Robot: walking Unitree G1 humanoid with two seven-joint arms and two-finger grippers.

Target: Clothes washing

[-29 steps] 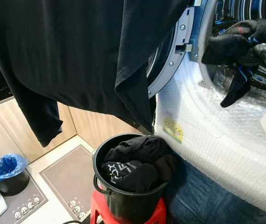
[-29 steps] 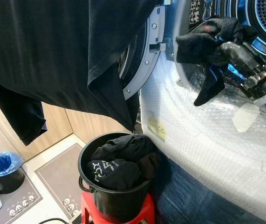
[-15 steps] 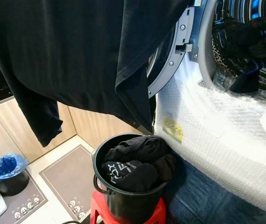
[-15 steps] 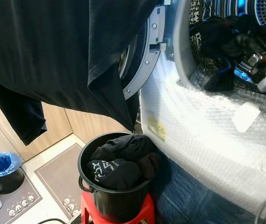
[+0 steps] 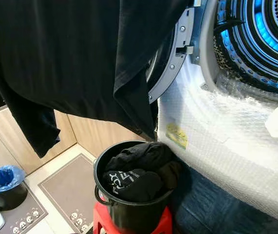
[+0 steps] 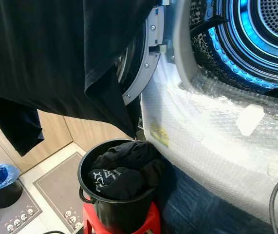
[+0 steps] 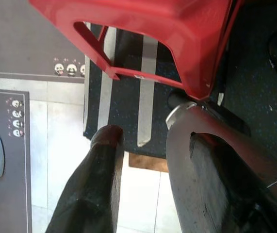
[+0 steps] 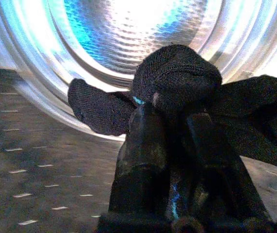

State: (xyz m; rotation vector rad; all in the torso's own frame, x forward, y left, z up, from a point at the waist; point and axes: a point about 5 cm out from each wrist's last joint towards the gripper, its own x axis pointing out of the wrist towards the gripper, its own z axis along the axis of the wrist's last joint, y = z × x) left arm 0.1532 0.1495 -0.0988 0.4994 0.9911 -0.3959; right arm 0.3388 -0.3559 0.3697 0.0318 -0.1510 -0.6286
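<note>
Loading dark clothes from the bucket into the washer drum.

Eye views: a round black plastic bucket (image 5: 129, 204) of crumpled black clothes (image 5: 139, 170) sits on a red plastic stool (image 6: 121, 225) just beside the bubble-wrapped white washing machine (image 5: 226, 141), whose blue-lit steel drum (image 6: 255, 44) stands open. Left wrist view: the left gripper (image 7: 150, 160) hangs spread wide and empty above the floor, by the stool. Right wrist view: the right gripper (image 8: 174, 121) is clamped on a black knitted sock (image 8: 172, 80) deep inside the drum. Release should come well past the rim, I judge, so nothing slides back out.
</note>
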